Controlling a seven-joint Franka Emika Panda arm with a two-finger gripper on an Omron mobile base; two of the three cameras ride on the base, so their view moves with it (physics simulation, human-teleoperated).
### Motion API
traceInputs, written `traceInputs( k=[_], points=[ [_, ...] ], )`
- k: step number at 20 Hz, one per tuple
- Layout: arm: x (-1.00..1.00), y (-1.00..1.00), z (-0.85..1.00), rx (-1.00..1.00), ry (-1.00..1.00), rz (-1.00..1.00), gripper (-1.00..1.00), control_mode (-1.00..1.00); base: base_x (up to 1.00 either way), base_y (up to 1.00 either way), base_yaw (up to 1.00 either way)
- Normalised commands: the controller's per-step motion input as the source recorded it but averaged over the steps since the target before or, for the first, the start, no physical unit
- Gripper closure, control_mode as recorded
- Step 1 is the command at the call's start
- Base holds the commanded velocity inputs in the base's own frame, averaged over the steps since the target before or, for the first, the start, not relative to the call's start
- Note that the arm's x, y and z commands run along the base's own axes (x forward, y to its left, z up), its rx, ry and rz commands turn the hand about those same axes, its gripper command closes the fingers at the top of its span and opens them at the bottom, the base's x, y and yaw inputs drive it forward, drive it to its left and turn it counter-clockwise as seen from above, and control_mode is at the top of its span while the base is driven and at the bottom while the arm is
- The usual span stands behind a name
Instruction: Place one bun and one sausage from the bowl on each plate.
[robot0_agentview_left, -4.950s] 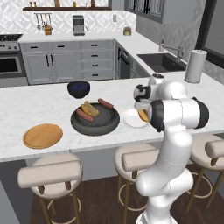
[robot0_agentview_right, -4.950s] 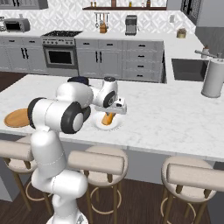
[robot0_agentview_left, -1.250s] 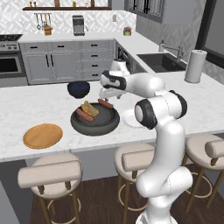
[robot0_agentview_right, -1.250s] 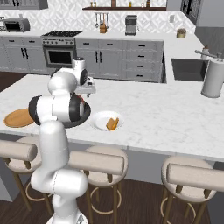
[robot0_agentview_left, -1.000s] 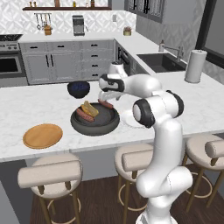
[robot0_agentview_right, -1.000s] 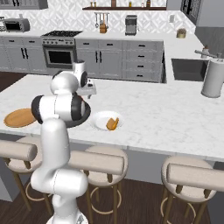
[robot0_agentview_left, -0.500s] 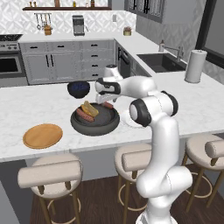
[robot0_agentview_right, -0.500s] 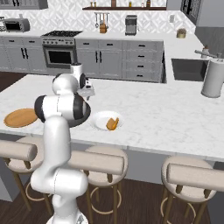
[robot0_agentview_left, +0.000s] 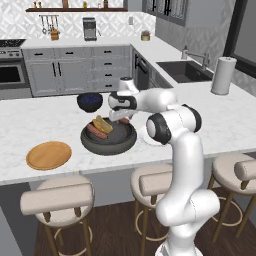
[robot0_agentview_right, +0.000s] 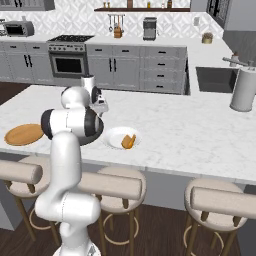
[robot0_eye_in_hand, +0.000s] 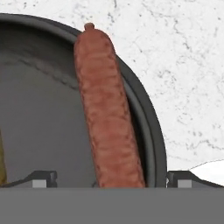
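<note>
your gripper (robot0_agentview_left: 119, 116) hangs over the right rim of the bowl (robot0_agentview_left: 108, 140), jaws spread wide and holding nothing. a sausage (robot0_eye_in_hand: 109, 113) lies against the rim directly under the hand. the white plate (robot0_agentview_right: 116, 138), near the counter's front edge, carries one bun (robot0_agentview_right: 129, 141) only. the wooden plate (robot0_agentview_left: 49, 155) carries nothing. judgement: roughly a quarter done; three items left.

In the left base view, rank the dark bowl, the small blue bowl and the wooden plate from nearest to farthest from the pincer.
1. Dark bowl: directly under the open pincer, which hangs over its back rim.
2. Small blue bowl: behind the dark bowl, just left of the pincer.
3. Wooden plate: far left, near the counter's front edge.
</note>
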Motion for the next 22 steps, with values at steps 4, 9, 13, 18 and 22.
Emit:
traceInputs(
  k=[4, 9, 13, 18, 22],
  points=[
    [0.00, 0.00, -0.20, 0.00, 0.00, 0.00, 1.00, -1.00, 0.00, 0.00, 0.00],
    [0.00, 0.00, -0.10, 0.00, 0.00, 0.00, 1.00, -1.00, 0.00, 0.00, 0.00],
    [0.00, 0.00, 0.00, 0.00, 0.00, 0.00, 1.00, -1.00, 0.00, 0.00, 0.00],
    [-0.06, 0.00, 0.26, 0.00, -0.04, 0.00, 1.00, -1.00, 0.00, 0.00, 0.00],
    [-0.44, -0.20, 0.20, 0.00, -0.10, -0.06, 1.00, -1.00, 0.00, 0.00, 0.00]
  ],
)
